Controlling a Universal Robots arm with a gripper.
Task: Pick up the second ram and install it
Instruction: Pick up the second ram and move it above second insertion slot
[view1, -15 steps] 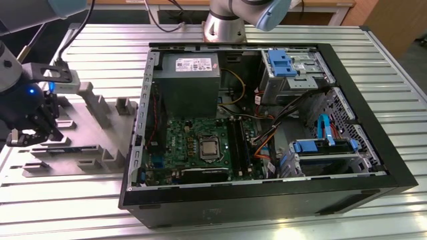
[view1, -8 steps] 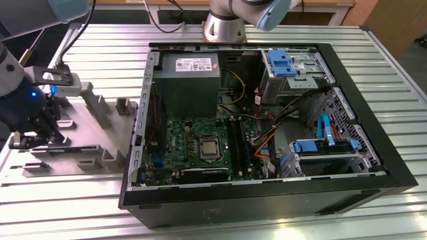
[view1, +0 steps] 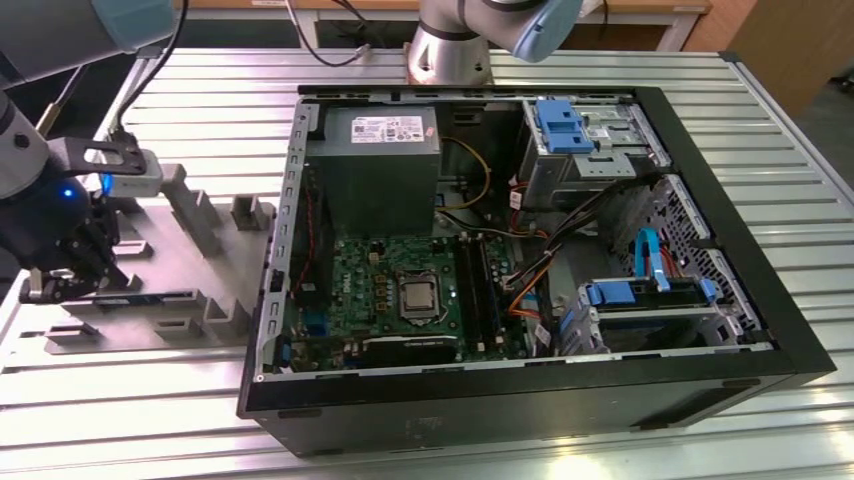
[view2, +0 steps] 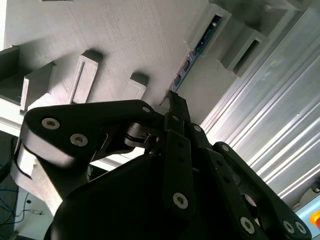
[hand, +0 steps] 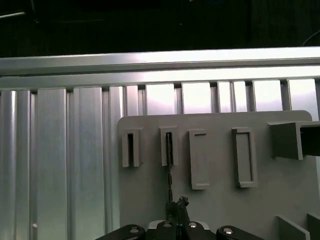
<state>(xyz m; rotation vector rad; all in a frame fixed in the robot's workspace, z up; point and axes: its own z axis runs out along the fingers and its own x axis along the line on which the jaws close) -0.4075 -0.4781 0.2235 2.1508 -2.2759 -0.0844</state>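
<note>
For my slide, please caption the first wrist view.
Black gripper at slim dark memory stick standing in grey plastic fixture plate.

Bright, even room light; glare along the ribbed metal table (hand: 150, 65); black dimness beyond its edge.

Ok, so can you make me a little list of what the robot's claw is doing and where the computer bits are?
gripper: low over the grey fixture plate, at the exterior view's left, closed on one end of the second ram
second ram: standing on edge in a slot of the plate
computer case: open, lying on the metal table, to the plate's right in the exterior view
motherboard: inside the case
</note>
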